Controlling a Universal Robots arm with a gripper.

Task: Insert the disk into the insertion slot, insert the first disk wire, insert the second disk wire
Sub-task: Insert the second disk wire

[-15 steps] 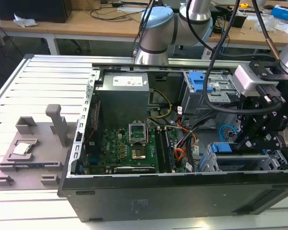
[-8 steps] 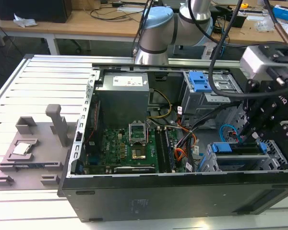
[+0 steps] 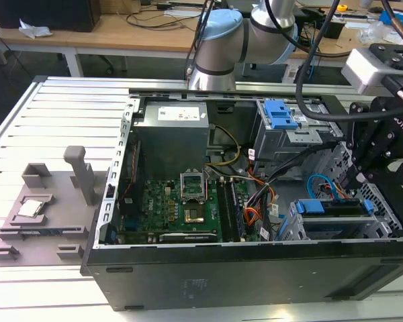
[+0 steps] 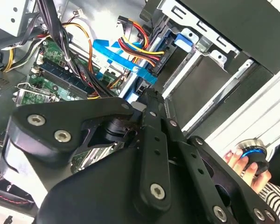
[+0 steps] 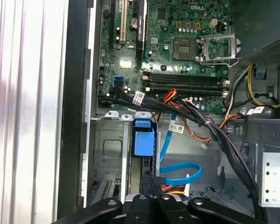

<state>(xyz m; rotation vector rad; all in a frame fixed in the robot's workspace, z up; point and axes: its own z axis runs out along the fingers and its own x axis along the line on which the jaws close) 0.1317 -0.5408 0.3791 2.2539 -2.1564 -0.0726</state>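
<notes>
- Where is the disk [image 3: 332, 207]?
- In the exterior view it lies in the insertion slot [image 3: 307, 229], the grey cage at the right end of the open computer case [image 3: 255, 275], with its blue carrier showing along the top.
- And the gripper [image 4: 150, 95]?
- It reaches down into the case just above that cage. The fingers are shut, with nothing between them.
- What is nearest to it?
- The second disk wire [image 5: 179, 169]. In the first wrist view its light-blue loop curves just beside the tip.
- The first disk wire [image 4: 137, 49]?
- In the second wrist view its red, yellow and black strands run to a dark plug at the carrier's edge. Whether it is seated, I cannot tell.
- Anything else?
- A person's hand [image 4: 238, 161] with a striped sleeve rests at a round knob [image 4: 253, 154].
</notes>
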